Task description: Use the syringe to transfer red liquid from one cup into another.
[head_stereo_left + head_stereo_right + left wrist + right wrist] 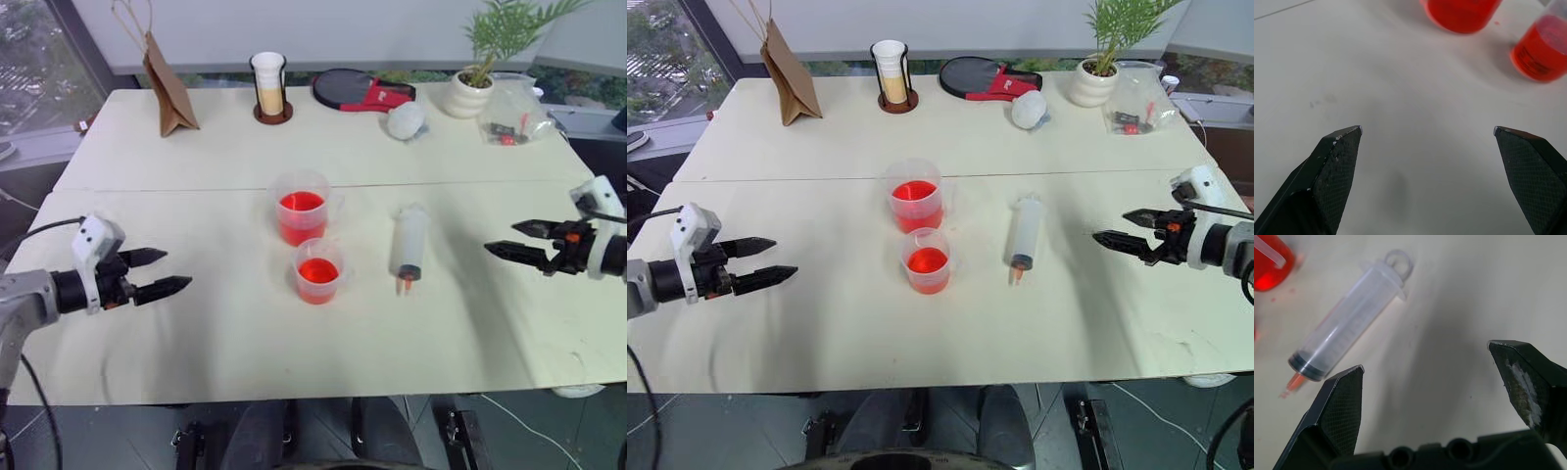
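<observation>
Syringe not yet picked up

The syringe (409, 247) lies flat at three o'clock from the small cup (318, 271) and the large cup (302, 211). At its three o'clock my right gripper (502, 238) hangs wide and empty and should reach for the barrel. My left gripper (176, 268) is wide too.

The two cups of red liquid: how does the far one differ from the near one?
The far cup is wider and taller than the near cup. The far cup stands farther from the robot, while the near cup sits closer in and slightly to the right. Both are clear plastic, stand upright and hold red liquid.
</observation>
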You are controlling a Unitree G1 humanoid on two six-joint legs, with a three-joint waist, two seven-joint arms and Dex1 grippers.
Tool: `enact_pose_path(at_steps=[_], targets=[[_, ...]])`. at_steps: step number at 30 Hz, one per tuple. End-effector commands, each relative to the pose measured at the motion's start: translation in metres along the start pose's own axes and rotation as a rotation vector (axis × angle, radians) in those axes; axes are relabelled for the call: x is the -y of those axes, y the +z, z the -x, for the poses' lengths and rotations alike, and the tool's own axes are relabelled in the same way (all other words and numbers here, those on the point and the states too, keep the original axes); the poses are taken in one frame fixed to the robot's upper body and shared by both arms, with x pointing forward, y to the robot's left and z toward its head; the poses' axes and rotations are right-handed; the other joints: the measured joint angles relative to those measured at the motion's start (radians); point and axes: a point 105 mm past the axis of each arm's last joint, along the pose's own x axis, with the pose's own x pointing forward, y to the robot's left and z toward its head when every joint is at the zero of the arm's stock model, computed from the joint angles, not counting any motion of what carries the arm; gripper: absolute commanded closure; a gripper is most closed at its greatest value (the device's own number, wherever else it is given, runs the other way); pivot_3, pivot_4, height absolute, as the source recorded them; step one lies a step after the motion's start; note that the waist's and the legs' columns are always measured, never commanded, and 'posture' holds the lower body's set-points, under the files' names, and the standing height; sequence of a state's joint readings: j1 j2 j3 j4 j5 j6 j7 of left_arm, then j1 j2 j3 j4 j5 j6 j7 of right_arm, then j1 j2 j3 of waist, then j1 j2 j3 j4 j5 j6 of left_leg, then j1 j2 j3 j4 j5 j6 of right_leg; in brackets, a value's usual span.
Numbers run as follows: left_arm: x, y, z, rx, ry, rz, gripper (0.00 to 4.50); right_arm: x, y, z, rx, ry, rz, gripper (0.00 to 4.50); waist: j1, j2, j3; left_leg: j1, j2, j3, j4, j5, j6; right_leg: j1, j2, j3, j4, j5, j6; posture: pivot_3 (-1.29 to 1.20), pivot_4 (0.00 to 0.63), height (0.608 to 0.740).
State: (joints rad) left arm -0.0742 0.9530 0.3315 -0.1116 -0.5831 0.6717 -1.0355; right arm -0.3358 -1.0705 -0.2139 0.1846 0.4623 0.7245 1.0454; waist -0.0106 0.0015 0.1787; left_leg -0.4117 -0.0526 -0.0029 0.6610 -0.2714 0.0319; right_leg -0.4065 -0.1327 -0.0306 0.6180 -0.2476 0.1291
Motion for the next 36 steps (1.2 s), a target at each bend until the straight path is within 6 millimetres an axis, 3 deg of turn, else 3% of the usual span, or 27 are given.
enact_pose_path(at_steps=[1, 6, 13, 18, 24, 27, 31, 36], targets=[[0.003, 0.005, 0.0, 0.0, -0.014, -0.034, 0.03, 0.003, 0.007, 0.002, -0.001, -0.023, 0.018, 0.0, 0.0, 0.0, 0.0, 0.0, 0.0, 0.0, -0.001, 0.0, 0.0, 0.0, 0.0, 0.0, 0.0, 0.001, 0.001, 0.0, 0.15, 0.74], [0.002, 0.016, -0.003, 0.066, -0.011, -0.006, 0.03, 0.009, 0.008, 0.001, -0.014, -0.072, 0.004, 0.0, -0.001, 0.0, 0.0, -0.003, 0.0, 0.001, -0.001, 0.0, -0.001, 0.0, 0.0, 0.0, 0.0, 0.001, 0.002, 0.0, 0.15, 0.74], [-0.003, 0.017, -0.006, 0.069, 0.007, -0.015, 0.03, 0.015, 0.015, -0.003, -0.013, -0.118, -0.065, 0.0, -0.001, 0.0, 0.0, -0.003, 0.0, 0.001, -0.001, 0.0, -0.001, 0.0, 0.0, 0.0, 0.0, 0.001, 0.002, 0.0, 0.15, 0.74], [-0.006, 0.03, -0.011, 0.074, -0.001, -0.086, 0.03, 0.017, 0.046, -0.005, 0.002, -0.147, -0.071, 0.0, -0.001, 0.001, 0.001, -0.003, -0.001, 0.001, 0.0, 0.001, -0.001, -0.001, 0.0, 0.0, 0.0, 0.001, 0.001, 0.0, 0.15, 0.74], [0.012, 0.106, -0.015, 0.121, -0.188, -0.308, 0.03, -0.002, 0.106, -0.011, -0.123, -0.103, -0.133, 0.0, -0.002, 0.002, 0.002, -0.015, -0.001, 0.001, 0.003, 0.004, -0.005, -0.011, 0.001, -0.002, 0.002, 0.001, 0.001, 0.0, 0.15, 0.74], [0.02, 0.125, -0.02, 0.11, -0.255, -0.412, 0.03, -0.015, 0.121, -0.021, -0.169, -0.039, -0.262, 0.0, -0.002, 0.002, 0.001, -0.016, -0.004, 0.002, 0.002, 0.006, -0.008, -0.016, 0.0, -0.002, 0.01, 0.001, 0.001, 0.0, 0.15, 0.74], [0.036, 0.141, -0.032, 0.13, -0.346, -0.513, 0.03, -0.035, 0.112, -0.045, -0.31, 0.023, -0.433, 0.0, -0.005, 0.001, 0.002, -0.017, -0.004, 0.005, 0.002, 0.005, -0.007, -0.018, 0.001, -0.003, 0.012, 0.001, 0.001, 0.0, 0.15, 0.74], [0.063, 0.143, -0.03, 0.148, -0.471, -0.528, 0.03, -0.047, 0.091, -0.064, -0.44, 0.024, -0.488, 0.0, -0.005, 0.001, 0.002, -0.021, -0.004, 0.007, 0.004, 0.005, -0.005, -0.02, 0.001, -0.003, 0.014, 0.002, 0.002, 0.0, 0.15, 0.74]])
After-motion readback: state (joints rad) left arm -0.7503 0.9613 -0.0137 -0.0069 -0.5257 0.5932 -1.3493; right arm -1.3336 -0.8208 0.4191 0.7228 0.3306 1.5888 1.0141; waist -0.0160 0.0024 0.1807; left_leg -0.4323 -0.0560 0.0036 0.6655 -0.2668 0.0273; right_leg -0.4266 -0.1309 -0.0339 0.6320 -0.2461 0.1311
